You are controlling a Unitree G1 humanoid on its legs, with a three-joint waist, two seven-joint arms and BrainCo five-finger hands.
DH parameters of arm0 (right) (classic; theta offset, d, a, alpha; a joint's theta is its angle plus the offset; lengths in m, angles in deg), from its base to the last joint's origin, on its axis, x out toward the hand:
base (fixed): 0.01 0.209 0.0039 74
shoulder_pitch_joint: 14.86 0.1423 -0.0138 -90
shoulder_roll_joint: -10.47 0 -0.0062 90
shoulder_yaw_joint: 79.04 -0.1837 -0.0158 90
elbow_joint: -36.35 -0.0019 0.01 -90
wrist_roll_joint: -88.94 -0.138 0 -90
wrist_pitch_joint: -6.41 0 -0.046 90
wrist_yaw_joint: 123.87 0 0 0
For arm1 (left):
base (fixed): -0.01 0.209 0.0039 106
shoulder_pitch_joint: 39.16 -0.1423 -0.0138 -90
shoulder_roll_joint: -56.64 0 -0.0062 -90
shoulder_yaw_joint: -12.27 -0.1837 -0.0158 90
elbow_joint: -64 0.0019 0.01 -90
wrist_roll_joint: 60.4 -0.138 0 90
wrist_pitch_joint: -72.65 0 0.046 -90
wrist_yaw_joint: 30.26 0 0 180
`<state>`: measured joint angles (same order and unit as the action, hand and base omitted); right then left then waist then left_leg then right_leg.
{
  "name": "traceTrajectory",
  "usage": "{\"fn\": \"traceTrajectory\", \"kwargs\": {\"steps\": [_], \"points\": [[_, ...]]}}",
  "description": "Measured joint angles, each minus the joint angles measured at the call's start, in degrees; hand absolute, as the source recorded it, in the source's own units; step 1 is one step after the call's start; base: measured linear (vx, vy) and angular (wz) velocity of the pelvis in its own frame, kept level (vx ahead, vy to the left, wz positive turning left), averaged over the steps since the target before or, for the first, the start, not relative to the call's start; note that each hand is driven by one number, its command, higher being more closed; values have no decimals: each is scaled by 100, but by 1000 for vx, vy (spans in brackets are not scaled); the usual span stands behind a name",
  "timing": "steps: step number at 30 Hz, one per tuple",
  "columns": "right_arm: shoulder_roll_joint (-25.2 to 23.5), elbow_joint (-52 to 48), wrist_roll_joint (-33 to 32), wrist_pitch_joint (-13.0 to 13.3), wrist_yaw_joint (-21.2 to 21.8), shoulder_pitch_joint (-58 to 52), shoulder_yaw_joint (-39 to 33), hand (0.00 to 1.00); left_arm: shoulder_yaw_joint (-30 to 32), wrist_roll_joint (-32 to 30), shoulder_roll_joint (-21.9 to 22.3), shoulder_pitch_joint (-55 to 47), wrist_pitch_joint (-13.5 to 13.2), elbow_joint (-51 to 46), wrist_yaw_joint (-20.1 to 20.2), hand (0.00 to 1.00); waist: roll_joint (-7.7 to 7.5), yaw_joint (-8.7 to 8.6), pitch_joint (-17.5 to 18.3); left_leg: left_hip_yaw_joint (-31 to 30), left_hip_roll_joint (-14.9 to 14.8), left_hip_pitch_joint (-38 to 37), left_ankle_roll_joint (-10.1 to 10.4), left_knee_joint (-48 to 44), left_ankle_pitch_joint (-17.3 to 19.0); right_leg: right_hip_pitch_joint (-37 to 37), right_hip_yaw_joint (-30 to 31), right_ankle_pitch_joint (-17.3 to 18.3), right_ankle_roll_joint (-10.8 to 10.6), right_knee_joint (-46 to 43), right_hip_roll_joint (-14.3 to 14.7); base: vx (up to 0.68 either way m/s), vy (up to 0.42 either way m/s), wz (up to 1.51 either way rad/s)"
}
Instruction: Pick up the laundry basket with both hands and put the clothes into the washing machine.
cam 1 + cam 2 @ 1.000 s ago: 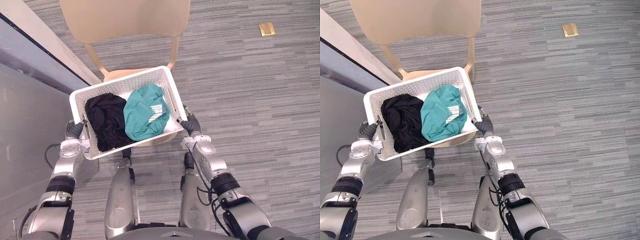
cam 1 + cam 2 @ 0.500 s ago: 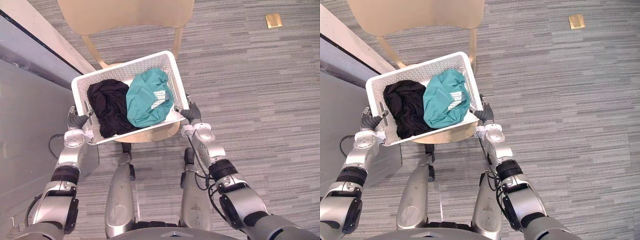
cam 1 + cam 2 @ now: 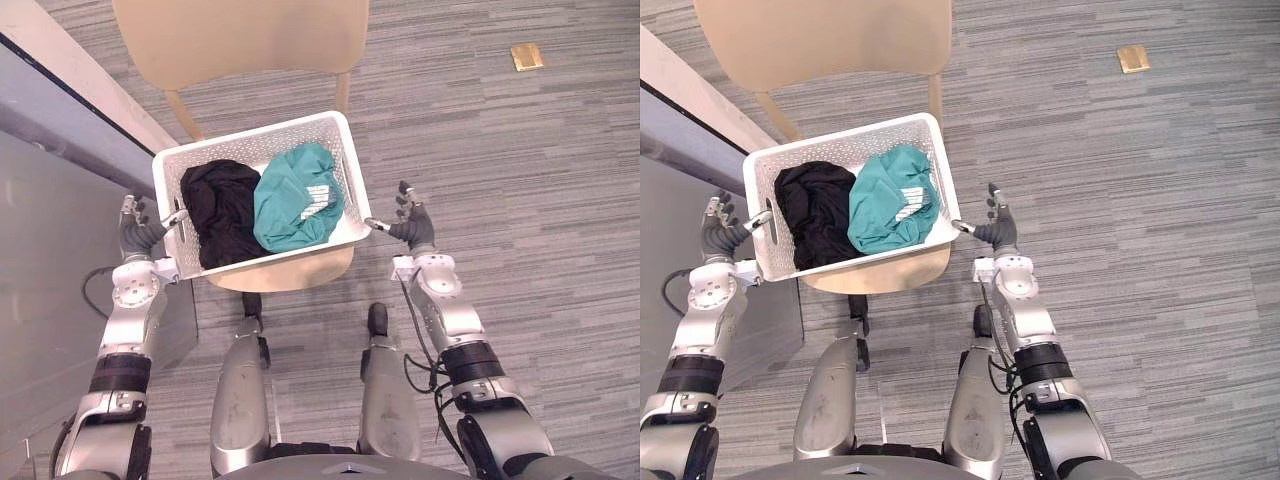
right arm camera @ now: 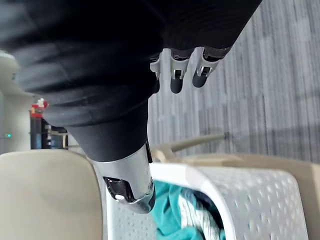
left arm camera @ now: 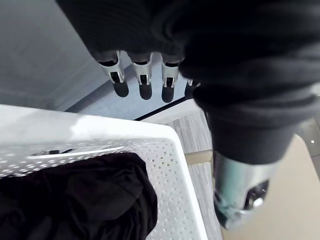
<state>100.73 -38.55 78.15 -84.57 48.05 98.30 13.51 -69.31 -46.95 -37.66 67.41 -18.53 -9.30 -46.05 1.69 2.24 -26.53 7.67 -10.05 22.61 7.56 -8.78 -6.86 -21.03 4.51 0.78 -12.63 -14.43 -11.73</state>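
as basket [image 3: 255, 140] hides chair seat [image 3: 290, 276], left hand [image 3: 135, 236], right hand [image 3: 412, 226] splayed

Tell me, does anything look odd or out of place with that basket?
Only mildly. The laundry basket sits skewed on the chair seat, its corners overhanging the edge. The left hand and right hand are open at its sides, gripping nothing. The black garment and teal garment lie inside; nothing is spilled.

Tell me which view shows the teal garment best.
Left eye view: the whole teal garment lies uncovered in the basket. The right eye view matches it. The right wrist view catches just its edge; the left wrist view faces the black garment.
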Motion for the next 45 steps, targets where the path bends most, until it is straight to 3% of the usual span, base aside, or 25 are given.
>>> {"fn": "traceTrajectory", "kwargs": {"steps": [13, 19, 24, 27, 31, 35, 36, 39, 40, 41, 42, 43, 44, 45], "points": [[210, -568, 216, 60, 181, -313, -373, 0, 295, 284, 60, -703, -140, -621, 239, 0, 13, -14, 11, -116, 89, -381, -5, 169, -73, 425, -94, 47, -33, 73, -55, 31, -27, 5], [135, -989, 222, 142, 200, -706, -565, 0, 680, 456, 821, -1448, -266, -1386, 242, 0, 181, -4, 311, -173, 146, -670, -8, 310, -101, 680, -221, 210, -9, -46, -114, 27, -23, 11], [-236, -1007, 346, 251, 314, -1655, -887, 0, 893, 1005, 1342, -2336, -345, -1367, 385, 0, 348, -26, 974, -270, 151, -1205, 27, 872, -278, 1030, -404, 425, 49, -48, -106, 52, -40, 13], [-364, -962, 460, 251, 392, -2135, -1086, 0, 972, 1128, 1609, -2633, -364, -1073, 495, 0, 414, -59, 1171, -313, 147, -1415, 42, 1074, -345, 1186, -494, 509, 93, -65, -102, 19, -35, 13], [-546, -879, 611, 250, 398, -2605, -1202, 0, 886, 1120, 1833, -2809, -315, -302, 624, 0, 392, -76, 1297, -334, 129, -1637, 48, 1086, -328, 1411, -522, 576, 53, -128, -95, 9, -26, 6], [-727, -727, 660, 239, 395, -2887, -1037, 0, 871, 1120, 2272, -3143, -227, -18, 666, 0, 332, -46, 1335, -413, 40, -1651, -20, 671, -111, 1523, -567, 799, 163, -420, -31, -31, -46, 7], [-725, -731, 659, 242, 412, -2924, -915, 0, 841, 1120, 2354, -3243, -215, -7, 671, 0, 324, -38, 1338, -439, 29, -1603, -116, 501, -32, 1518, -573, 864, 177, -535, -17, -113, -96, 24], [-715, -730, 658, 242, 445, -3009, -699, 0, 605, 1126, 2426, -3463, -159, 49, 788, 0, 316, -27, 1389, -611, 75, -1235, -911, 180, 114, 1338, -815, 1096, 297, -999, -29, -120, -92, 50], [-703, -731, 658, 245, 449, -3086, -696, 0, 519, 1127, 2429, -3479, -132, 60, 797, 0, 327, -57, 1457, -572, 92, -1050, -1642, 309, 292, 1292, -1031, 1167, 381, -1045, -37, -83, -110, 111], [-686, -690, 667, 243, 452, -3156, -721, 0, 428, 1127, 2423, -3445, -126, 84, 820, 0, 315, -88, 1473, -408, 105, -1046, -2232, 517, 714, 1305, -1176, 1162, 559, -953, -37, -106, -154, 158], [-694, -463, 673, 240, 472, -3139, -780, 0, 385, 1127, 2409, -3327, -114, 159, 872, 0, 140, -73, 1464, 49, 126, -901, -1805, 187, 821, 1279, -1377, 1114, 703, -873, -234, -104, -159, 131], [-656, -310, 674, 228, 502, -3071, -794, 0, 368, 1126, 2408, -3316, -106, 220, 898, 0, 121, -58, 1451, 241, 125, -799, -1614, -394, 678, 1275, -1536, 1083, 701, -911, -310, -133, -187, 98], [-568, -184, 676, 202, 524, -3001, -830, 0, 339, 1123, 2409, -3476, -102, 251, 911, 0, 332, 15, 1499, 604, -14, -717, -1444, -1686, 576, 1190, -1609, 1122, 692, -1328, -228, -109, -204, 108], [-523, -131, 685, 204, 529, -2965, -835, 0, 191, 1123, 2363, -3495, -103, 223, 918, 0, 469, -103, 1472, 661, -95, -563, -1242, -1475, 252, 1066, -1642, 1261, 868, -1558, -126, -166, -182, 111]]}}
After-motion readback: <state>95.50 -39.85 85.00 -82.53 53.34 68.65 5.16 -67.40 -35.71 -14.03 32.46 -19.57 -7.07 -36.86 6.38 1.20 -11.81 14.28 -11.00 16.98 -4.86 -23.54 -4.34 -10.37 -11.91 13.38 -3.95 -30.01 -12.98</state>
